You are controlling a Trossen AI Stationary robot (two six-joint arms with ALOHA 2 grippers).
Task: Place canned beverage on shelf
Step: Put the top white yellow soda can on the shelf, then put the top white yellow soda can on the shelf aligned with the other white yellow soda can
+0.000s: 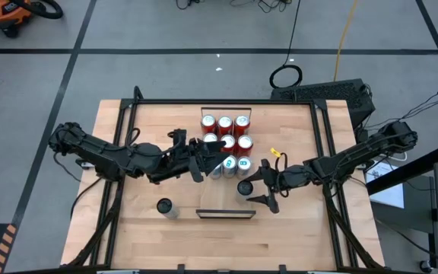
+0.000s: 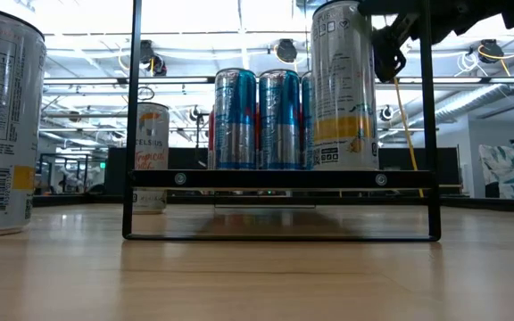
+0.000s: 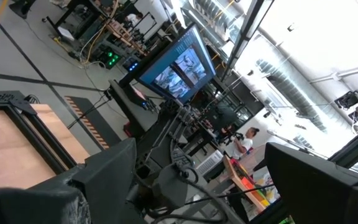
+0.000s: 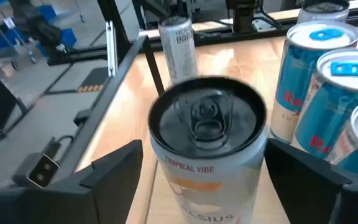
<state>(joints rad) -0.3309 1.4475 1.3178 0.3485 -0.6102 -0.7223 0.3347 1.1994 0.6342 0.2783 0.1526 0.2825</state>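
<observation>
Standing upright on the shelf, a dark-topped white can marked "tropical vibe", near the shelf's right end. Flanking that can, the right hand, fingers spread clear of both sides, nothing grasped. Close beside, blue-and-silver cans, red cans behind. Off left, another lone can. Hovering beside the blue cans, the left hand, released and empty.
</observation>
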